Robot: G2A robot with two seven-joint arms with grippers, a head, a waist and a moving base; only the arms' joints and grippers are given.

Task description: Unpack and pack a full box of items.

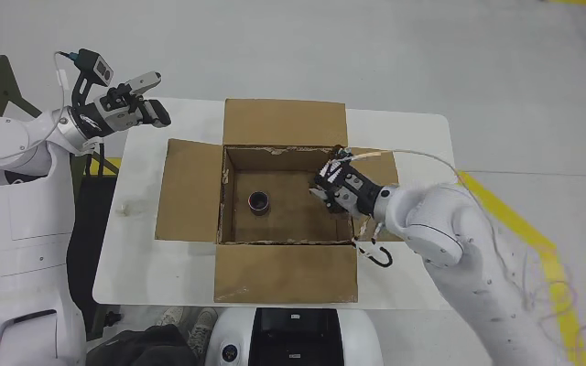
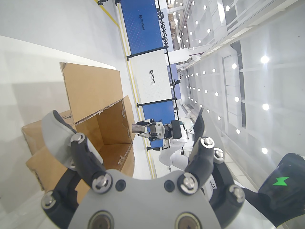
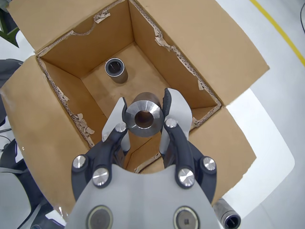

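Top view, far left: left gripper [image 1: 154, 97] up by the far left corner of the table [image 1: 412, 137], fingers spread wide apart, nothing between them. Well apart from the box.

Left wrist view, same story: left gripper [image 2: 127, 117] gaping, both fingers [image 2: 57, 129] bare, the box [image 2: 95, 89] beyond them.

Next, toward the middle of the table: cardboard box [image 1: 284, 119], open, all four flaps folded outward and lying flat or nearly so, torn paper along the rim. Inside, on the box floor in the left half: standing tube [image 1: 260, 201], dark metal, upright, open end facing up. In the right wrist view, standing tube [image 3: 116, 70] close to one inner wall of the box [image 3: 152, 55], touching nothing else.

Further right, over the right part of the box opening: right gripper [image 1: 326, 188], clamped on a second metal piece. In the right wrist view, right gripper [image 3: 145, 101] closed on the held tube [image 3: 144, 117], one finger [image 3: 177, 106] pressed to each side, bored end facing the camera. Held tube apart from the standing tube. From the left wrist view, right gripper [image 2: 143, 132] farther off with the held tube [image 2: 137, 127] in its grip.

Last, in the right wrist view: loose tube [image 3: 227, 214] standing upright on the table [image 3: 262, 120], outside the box, near a flap's corner.
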